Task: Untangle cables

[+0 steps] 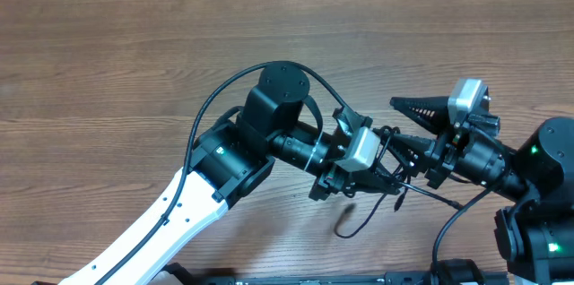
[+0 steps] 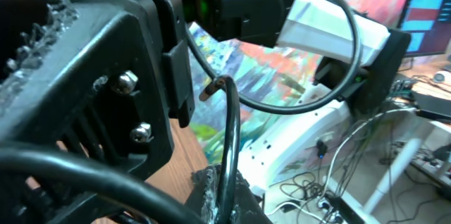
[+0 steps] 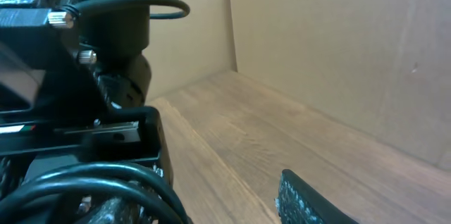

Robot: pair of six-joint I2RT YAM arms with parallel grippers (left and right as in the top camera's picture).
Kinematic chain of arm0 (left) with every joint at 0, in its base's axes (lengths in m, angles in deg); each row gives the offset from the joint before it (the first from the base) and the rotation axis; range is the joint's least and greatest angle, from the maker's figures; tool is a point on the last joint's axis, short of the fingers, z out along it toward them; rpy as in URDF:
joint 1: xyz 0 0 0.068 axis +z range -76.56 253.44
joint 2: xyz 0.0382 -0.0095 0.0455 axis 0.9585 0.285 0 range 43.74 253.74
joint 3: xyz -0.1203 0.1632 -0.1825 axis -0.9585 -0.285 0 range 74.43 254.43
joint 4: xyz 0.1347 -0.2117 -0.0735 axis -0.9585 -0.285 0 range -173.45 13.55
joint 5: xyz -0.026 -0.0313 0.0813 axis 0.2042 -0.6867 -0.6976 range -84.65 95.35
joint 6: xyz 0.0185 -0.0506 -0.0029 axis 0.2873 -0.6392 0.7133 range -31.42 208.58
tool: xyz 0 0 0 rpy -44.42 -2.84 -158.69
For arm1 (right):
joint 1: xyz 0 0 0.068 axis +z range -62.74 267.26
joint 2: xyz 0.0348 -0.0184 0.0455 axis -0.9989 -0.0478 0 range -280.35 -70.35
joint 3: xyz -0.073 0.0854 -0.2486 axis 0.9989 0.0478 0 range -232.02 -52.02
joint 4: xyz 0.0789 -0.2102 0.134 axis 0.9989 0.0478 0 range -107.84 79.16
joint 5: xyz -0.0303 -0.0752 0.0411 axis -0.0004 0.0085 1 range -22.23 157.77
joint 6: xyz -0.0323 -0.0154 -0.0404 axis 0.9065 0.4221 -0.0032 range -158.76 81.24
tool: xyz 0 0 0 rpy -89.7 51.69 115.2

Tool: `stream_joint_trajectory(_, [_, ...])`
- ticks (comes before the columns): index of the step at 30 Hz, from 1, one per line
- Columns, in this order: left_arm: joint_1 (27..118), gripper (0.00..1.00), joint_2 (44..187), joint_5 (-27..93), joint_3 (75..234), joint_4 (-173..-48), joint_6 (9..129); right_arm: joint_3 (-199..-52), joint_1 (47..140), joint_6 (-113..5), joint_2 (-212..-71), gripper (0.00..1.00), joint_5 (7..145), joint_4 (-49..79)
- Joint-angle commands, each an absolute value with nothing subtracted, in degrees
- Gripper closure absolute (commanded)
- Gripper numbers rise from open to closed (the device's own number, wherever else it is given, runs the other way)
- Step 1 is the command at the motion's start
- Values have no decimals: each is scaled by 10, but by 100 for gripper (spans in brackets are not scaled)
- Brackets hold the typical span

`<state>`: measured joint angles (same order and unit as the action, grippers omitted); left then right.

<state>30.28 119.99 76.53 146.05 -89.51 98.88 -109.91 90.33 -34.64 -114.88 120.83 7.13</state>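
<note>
The thin black cables (image 1: 362, 219) hang between the two grippers near the table's front right, one loop drooping to the wood. My left gripper (image 1: 378, 177) is shut on one cord. In the left wrist view that cord (image 2: 229, 146) rises through the jaws (image 2: 227, 206) and ends in a small metal-tipped plug (image 2: 208, 91). My right gripper (image 1: 409, 127) faces left and is partly open. In the right wrist view its right finger (image 3: 310, 203) stands apart above the table, and black cords (image 3: 91, 182) lie over its left finger.
The wooden table (image 1: 134, 61) spreads to the left and back. The two arms' wrists are close together and almost touch. A brown wall (image 3: 338, 48) stands behind the table. Off the table edge, loose wires lie on the floor (image 2: 317, 182).
</note>
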Motion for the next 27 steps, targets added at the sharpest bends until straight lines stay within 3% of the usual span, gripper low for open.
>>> stream_joint_trajectory(1, [284, 96, 1194, 793, 1463, -901, 1002, -1113, 898, -357, -1157, 49, 1099, 53])
stream_joint_trajectory(6, [284, 96, 1194, 793, 1463, -927, 1002, -1113, 898, -415, -1157, 49, 994, 23])
stream_joint_trajectory(11, [284, 96, 1194, 793, 1462, -946, 1002, -1113, 898, -437, -1157, 34, 930, -10])
stream_joint_trajectory(27, [284, 96, 1194, 792, 1462, -987, 1002, -1113, 898, -433, -1157, 3, 707, -24])
